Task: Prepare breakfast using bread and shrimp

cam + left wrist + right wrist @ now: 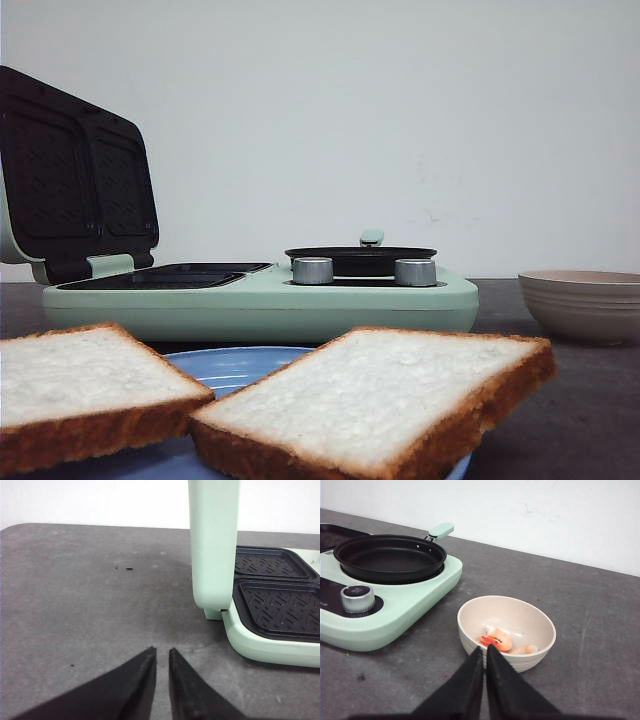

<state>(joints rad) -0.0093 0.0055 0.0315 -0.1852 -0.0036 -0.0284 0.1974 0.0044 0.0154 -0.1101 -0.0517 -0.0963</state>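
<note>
Two slices of white bread lie on a blue plate [235,362] close to the front camera, one at the left [80,385] and one at the right [380,395]. The pink-orange shrimp [499,639] lies in a cream bowl [520,612], with a paler piece [525,650] beside it. My right gripper [484,649] is shut and empty, just short of the bowl's near wall. My left gripper [161,651] is shut and empty over bare table, left of the open lid [212,545]. Neither gripper shows in the front view.
A mint-green breakfast maker [260,300] stands behind the plate, its lid [75,175] raised over two black grill plates [280,605]. Its black pan [390,560] and two metal knobs [357,597] are on its right half. The bowl [582,300] stands right of it.
</note>
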